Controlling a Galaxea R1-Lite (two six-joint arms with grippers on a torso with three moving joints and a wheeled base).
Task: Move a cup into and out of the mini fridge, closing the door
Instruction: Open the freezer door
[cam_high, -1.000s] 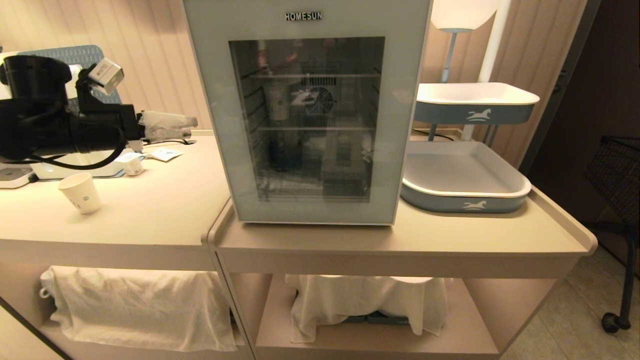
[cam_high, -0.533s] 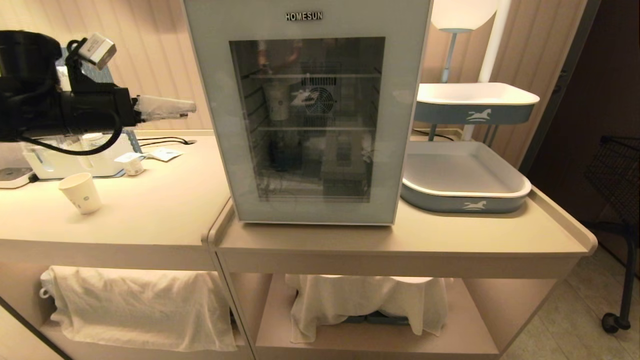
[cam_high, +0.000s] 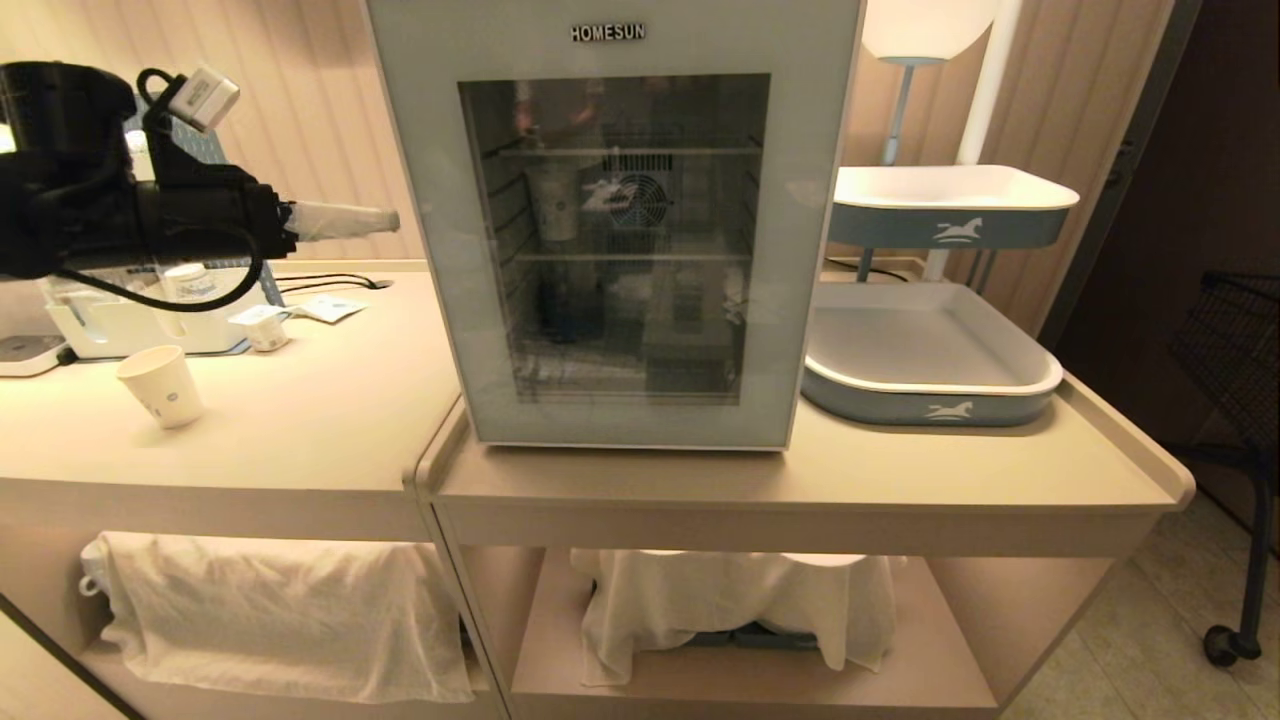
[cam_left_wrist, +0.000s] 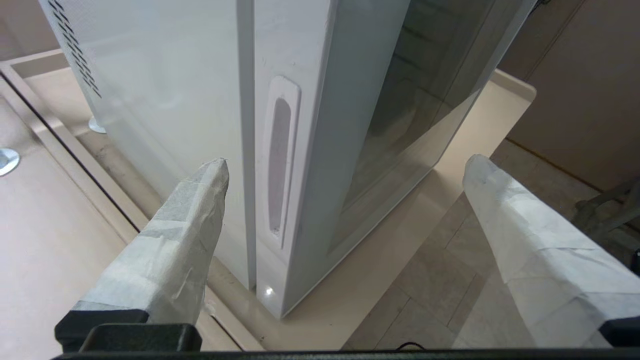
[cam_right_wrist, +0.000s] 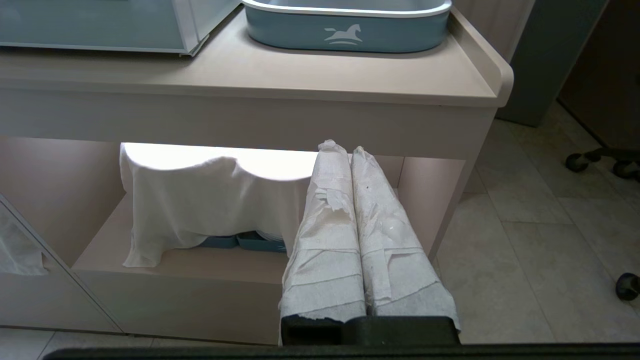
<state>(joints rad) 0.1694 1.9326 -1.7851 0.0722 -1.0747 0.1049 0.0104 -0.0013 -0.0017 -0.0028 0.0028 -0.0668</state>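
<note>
Pale grey frames the dark glass of the door (cam_high: 615, 240), and it sits flush on the mini fridge (cam_left_wrist: 165, 100), which stands at the front left corner of the right-hand counter (cam_high: 1000, 480). The door's recessed handle slot (cam_left_wrist: 279, 165) runs up its left edge. The left gripper (cam_left_wrist: 345, 200) hangs level beside that edge, its paper-wrapped fingers (cam_left_wrist: 190, 220) spread wide with nothing between them, the door's edge lined up in the gap. My guess is the door-opening step is in hand; next, one fingertip would need to slip into the slot and pull outward. The right gripper (cam_right_wrist: 350, 215) is parked low in front of the counter, fingers pressed together and empty.

A blue and white tray (cam_high: 930, 360) fills the counter's right half, well clear of the door's swing. The cup (cam_high: 160, 385) stands upright near the front left of the left-hand counter (cam_high: 330, 400), well apart from the fridge. A little lidded tub (cam_high: 265, 328) sits behind it. Another cup seems to show through the glass, on the lower shelf.
</note>
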